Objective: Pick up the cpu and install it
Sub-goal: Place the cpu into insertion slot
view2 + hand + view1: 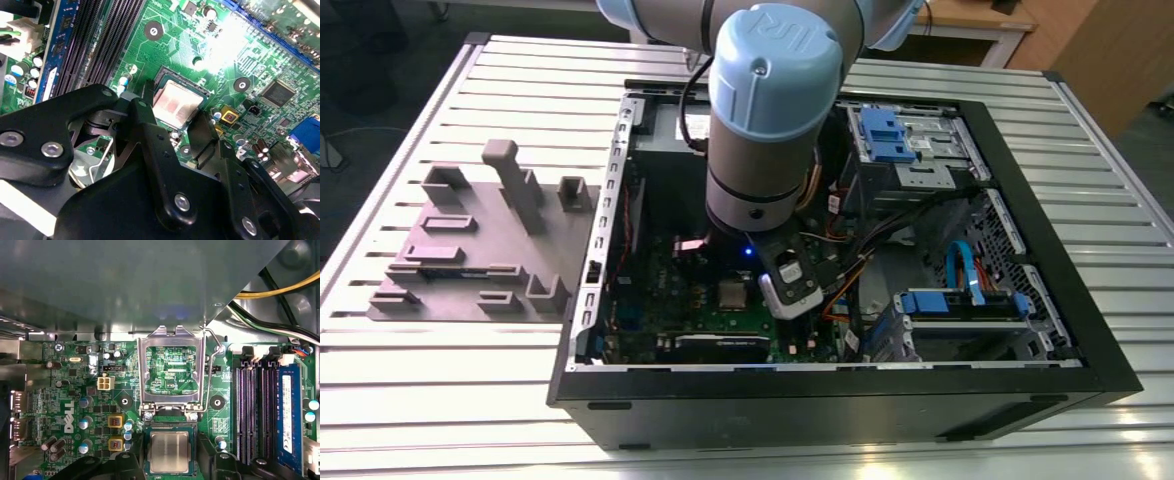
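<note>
Two fingers (145, 135) of my gripper (172, 117) stand apart, flanking the cpu (177, 102), which lies flat in its motherboard (75, 390) socket; beyond it the retention frame (171, 334) is swung open. In the exterior view, the tray (454, 250) sits at nine o'clock from the case (854, 405).

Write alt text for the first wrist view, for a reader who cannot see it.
The cpu lies in its socket on a green motherboard, with the black gripper straddling it. The socket's metal retaining frame stands flipped open beside it, memory slots run alongside, and grey case metal overhangs the board.
</note>
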Available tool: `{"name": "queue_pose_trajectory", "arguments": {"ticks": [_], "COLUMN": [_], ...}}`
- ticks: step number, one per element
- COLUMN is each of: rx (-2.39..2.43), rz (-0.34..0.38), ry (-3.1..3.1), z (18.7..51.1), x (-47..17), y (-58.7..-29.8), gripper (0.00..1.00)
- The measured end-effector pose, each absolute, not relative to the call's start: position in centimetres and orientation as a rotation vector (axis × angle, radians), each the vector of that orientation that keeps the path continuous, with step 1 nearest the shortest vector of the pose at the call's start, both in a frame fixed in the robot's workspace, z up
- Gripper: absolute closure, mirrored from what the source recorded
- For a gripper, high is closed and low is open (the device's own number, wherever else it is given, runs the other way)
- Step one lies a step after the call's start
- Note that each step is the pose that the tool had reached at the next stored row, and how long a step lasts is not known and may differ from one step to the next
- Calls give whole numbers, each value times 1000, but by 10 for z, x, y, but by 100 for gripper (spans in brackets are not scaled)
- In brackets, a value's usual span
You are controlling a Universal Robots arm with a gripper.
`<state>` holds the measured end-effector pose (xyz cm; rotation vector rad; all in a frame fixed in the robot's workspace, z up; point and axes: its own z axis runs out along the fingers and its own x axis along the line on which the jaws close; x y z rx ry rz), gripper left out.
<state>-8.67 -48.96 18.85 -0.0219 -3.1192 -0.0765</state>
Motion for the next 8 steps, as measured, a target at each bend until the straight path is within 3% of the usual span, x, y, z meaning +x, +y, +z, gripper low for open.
{"name": "queue_pose_trajectory", "arguments": {"ticks": [8], "rx": [-22], "rz": [-76], "ry": [-3119], "z": [189], "x": [-87], "y": [-490], "gripper": [54]}}
